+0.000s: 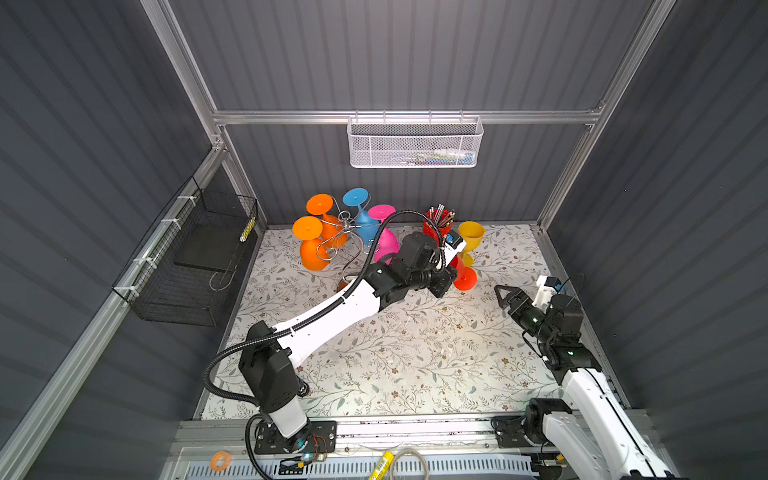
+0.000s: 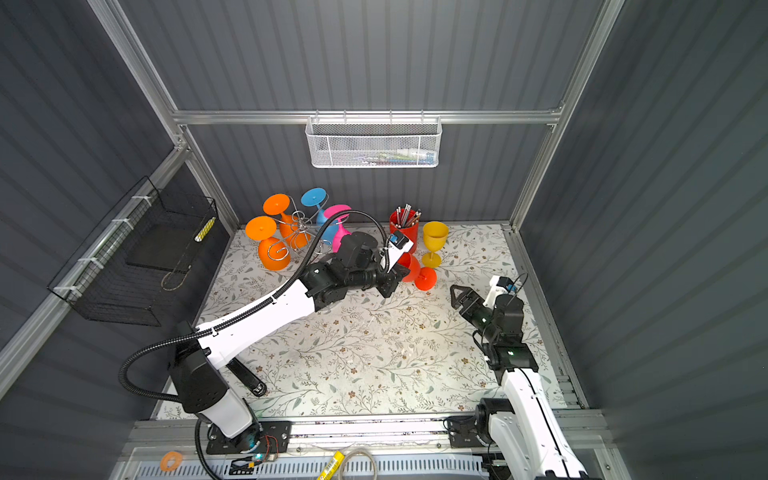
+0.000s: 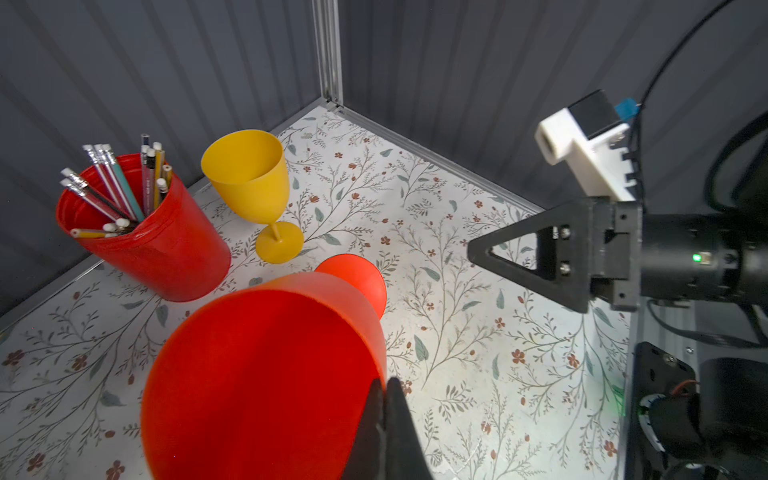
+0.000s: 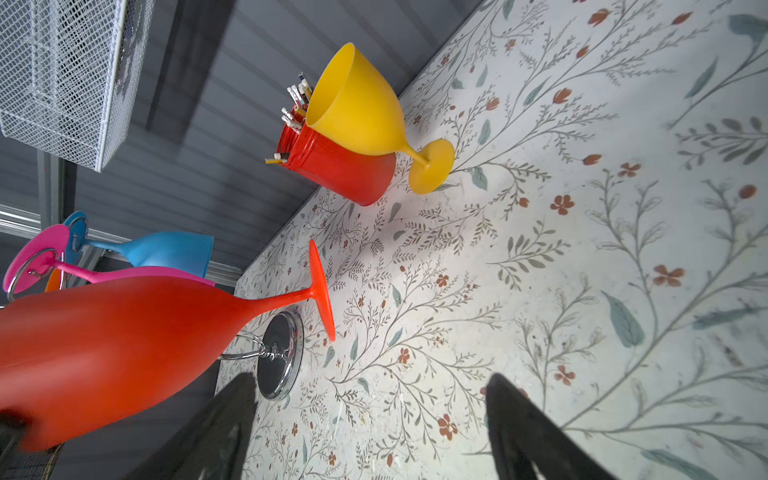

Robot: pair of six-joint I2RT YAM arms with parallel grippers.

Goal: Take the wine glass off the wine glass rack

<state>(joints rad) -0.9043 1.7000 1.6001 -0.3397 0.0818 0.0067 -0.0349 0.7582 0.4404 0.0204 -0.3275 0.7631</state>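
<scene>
Two grippers, one busy. Nearest, right gripper (image 1: 501, 296) hangs over the floral-print table (image 1: 415, 353), jaws wide apart with nothing between them, pointed toward the glass. Just beyond, left gripper (image 3: 385, 390) is pinched tight on the rim wall of the red plastic wine glass (image 3: 266, 374). It is tilted, with its round foot up in the air, clear of the table. Close behind, yellow plastic goblet (image 1: 471, 235) stands upright beside red pencil cup (image 3: 166, 257). Far back-left, chrome wire rack (image 4: 277, 357) carries orange glasses (image 1: 312, 253), blue glass (image 1: 365, 224) and pink glass (image 1: 386, 245), hanging bowl-down. Step: removal looks done, set-down in hand. Next likely: bring stem upright, seat foot flat clear of the goblet's foot, then let go.
</scene>
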